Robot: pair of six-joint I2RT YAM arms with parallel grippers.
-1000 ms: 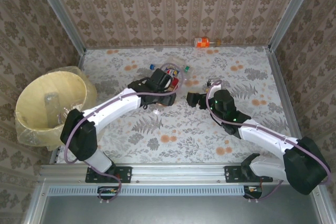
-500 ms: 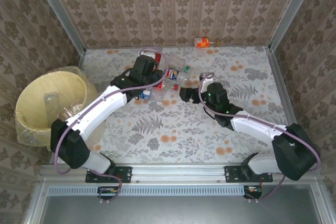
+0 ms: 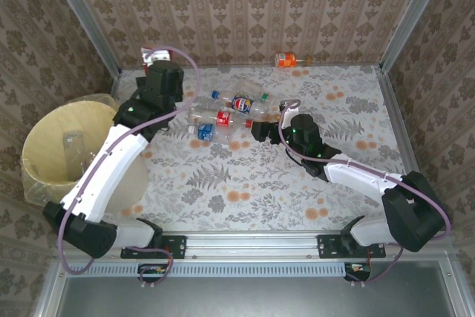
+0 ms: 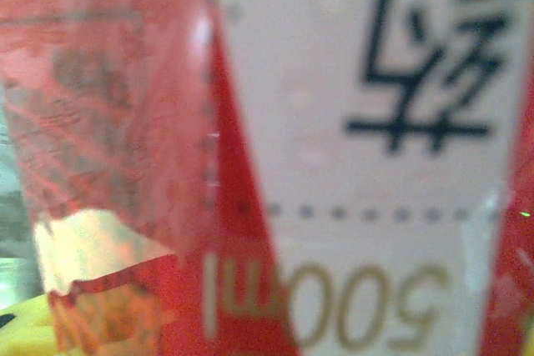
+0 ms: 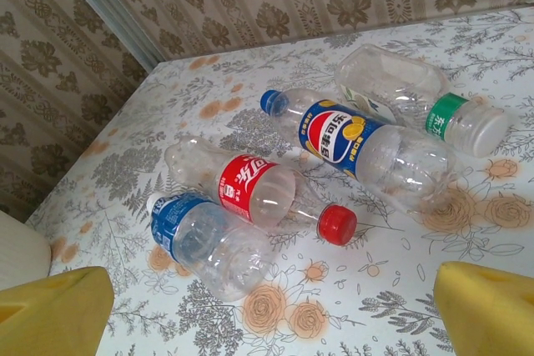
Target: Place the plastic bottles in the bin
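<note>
Red-and-white box [image 4: 334, 164] pinched in left tool [image 3: 158, 59]; right tool [image 5: 269, 310] spread near four bottles [image 5: 250, 193].

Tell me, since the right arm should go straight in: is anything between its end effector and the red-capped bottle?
Nothing visible does at the cap end: only bare table separates the open right end effector from the red-capped bottle. A blue-labelled bottle lies close along its near side.
</note>
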